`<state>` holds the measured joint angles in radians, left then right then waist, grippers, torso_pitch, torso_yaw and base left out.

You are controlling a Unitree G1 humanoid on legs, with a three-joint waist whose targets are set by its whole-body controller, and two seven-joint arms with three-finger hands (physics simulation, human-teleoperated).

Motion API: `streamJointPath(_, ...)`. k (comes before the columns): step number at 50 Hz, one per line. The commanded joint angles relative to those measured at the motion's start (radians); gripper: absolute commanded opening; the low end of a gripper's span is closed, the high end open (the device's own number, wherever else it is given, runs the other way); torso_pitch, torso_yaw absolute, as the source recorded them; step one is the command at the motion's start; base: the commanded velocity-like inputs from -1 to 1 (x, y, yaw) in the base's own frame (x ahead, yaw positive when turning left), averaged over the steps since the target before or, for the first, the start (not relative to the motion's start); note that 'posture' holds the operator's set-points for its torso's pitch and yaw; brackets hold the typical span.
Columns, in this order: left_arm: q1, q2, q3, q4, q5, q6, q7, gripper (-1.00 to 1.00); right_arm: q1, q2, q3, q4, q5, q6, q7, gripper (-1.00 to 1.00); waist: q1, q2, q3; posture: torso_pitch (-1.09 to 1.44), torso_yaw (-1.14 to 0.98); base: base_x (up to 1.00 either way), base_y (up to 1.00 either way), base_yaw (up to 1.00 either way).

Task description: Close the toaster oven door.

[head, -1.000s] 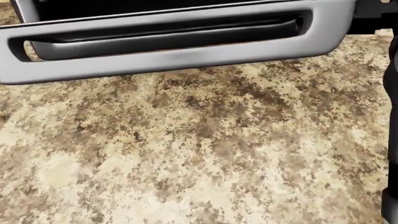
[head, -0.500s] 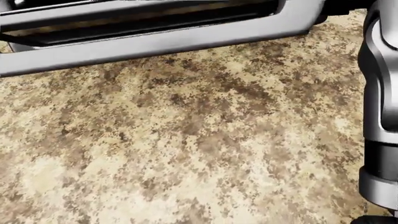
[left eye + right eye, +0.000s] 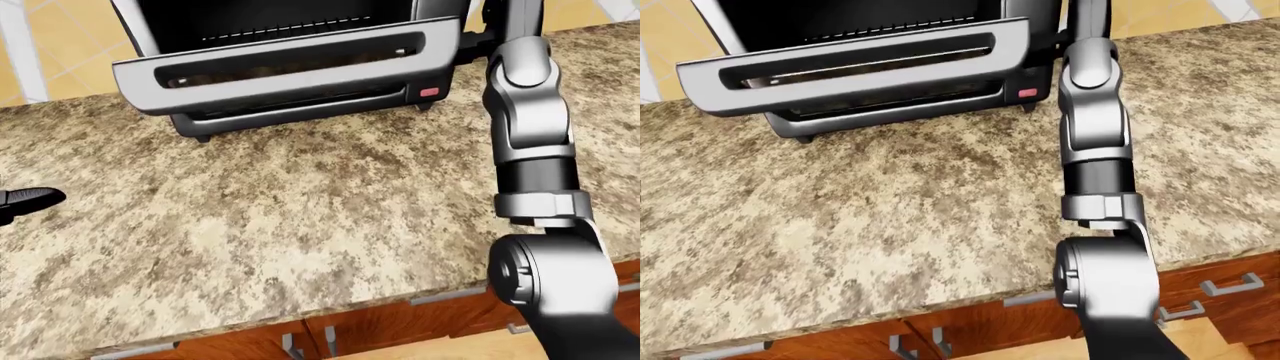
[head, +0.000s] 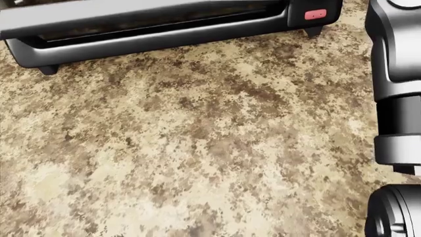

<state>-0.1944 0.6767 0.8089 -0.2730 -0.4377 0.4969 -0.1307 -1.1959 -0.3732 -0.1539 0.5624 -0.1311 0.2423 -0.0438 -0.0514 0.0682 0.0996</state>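
Left-eye view: a black toaster oven stands at the top of a speckled tan and brown granite desk. Its door is a wide silver slab with a long slot handle. The door hangs partly open, tilted out from the oven mouth, and a wire rack shows in the dark space above it. A small red button sits on the oven base at the lower right corner.

The right arm, silver and black, rises from the bottom right of the view and reaches up past the right end of the door. The right hand is cut off at the top edge, just beside the oven's right side, so I cannot tell whether it is clenched or released, or whether it touches the door.

At the far left edge, low over the desk and well apart from the oven, a dark fingertip of the left hand pokes into view. It grasps nothing that can be seen; the rest of that hand is out of frame.

Head view: the camera looks down on the desk, with the oven base along the top and the right arm down the right edge.

Right-eye view: wooden drawers with metal pulls sit under the desk edge.
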Motion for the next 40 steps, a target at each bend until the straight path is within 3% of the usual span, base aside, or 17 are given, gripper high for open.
streamJointPath(1, -0.007, 0.015, 0.021, -0.050, 0.002, -0.009, -0.010, 1.00, -0.092, 0.011, 0.026, -0.066, 0.029, -0.094, 0.011, 1.00, 0.014, -0.011, -0.039, 0.00, 0.00, 0.00, 0.00, 0.00)
streamJointPath(7, 0.039, -0.042, 0.073, -0.201, -0.032, 0.085, -0.036, 1.00, -0.124, 0.010, 0.027, -0.029, 0.024, -0.111, 0.012, 1.00, 0.016, -0.012, -0.038, 0.00, 0.00, 0.00, 0.00, 0.00)
streamJointPath(22, 0.131, -0.182, 0.140, -0.429, -0.078, 0.159, -0.040, 1.00, -0.163, 0.013, 0.032, 0.008, 0.015, -0.125, 0.020, 1.00, 0.016, -0.015, -0.031, 0.00, 0.00, 0.00, 0.00, 0.00)
streamJointPath(26, 0.125, -0.175, 0.180, -0.476, -0.130, 0.219, -0.026, 1.00, -0.168, 0.010, 0.032, 0.025, 0.012, -0.137, 0.022, 1.00, 0.017, -0.016, -0.030, 0.00, 0.00, 0.00, 0.00, 0.00)
streamJointPath(40, 0.198, -0.243, 0.243, -0.609, -0.221, 0.266, -0.046, 1.00, -0.209, 0.006, 0.034, 0.084, 0.004, -0.167, 0.028, 1.00, 0.016, -0.018, -0.024, 0.00, 0.00, 0.00, 0.00, 0.00)
